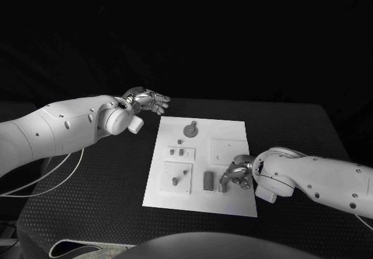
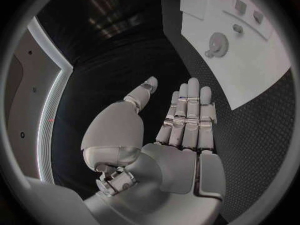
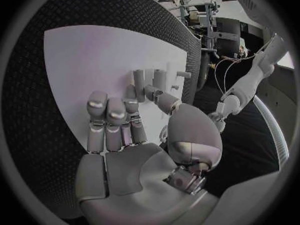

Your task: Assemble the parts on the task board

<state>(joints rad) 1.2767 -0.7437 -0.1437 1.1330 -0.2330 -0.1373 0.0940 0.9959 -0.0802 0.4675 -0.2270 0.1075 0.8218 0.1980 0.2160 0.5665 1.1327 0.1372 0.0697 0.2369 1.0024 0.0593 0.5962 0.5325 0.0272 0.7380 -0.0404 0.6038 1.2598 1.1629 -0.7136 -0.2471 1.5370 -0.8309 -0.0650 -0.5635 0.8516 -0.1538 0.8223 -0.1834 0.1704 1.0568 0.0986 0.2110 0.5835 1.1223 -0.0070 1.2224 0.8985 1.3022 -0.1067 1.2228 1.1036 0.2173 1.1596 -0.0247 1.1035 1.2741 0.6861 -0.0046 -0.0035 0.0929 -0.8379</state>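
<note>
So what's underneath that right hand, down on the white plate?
The right hand hangs over the task board's near right part, beside a dark upright block. Its fingers hide whatever lies directly below; the right wrist view shows small grey pegs beyond the fingertips.

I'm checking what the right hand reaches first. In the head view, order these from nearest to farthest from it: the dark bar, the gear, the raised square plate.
Measured from the right hand:
1. Dark bar: on the board's near part, just to the hand's left.
2. Raised square plate: just beyond the hand, on the board's right side.
3. Gear: at the board's far end, toward the left hand.
</note>
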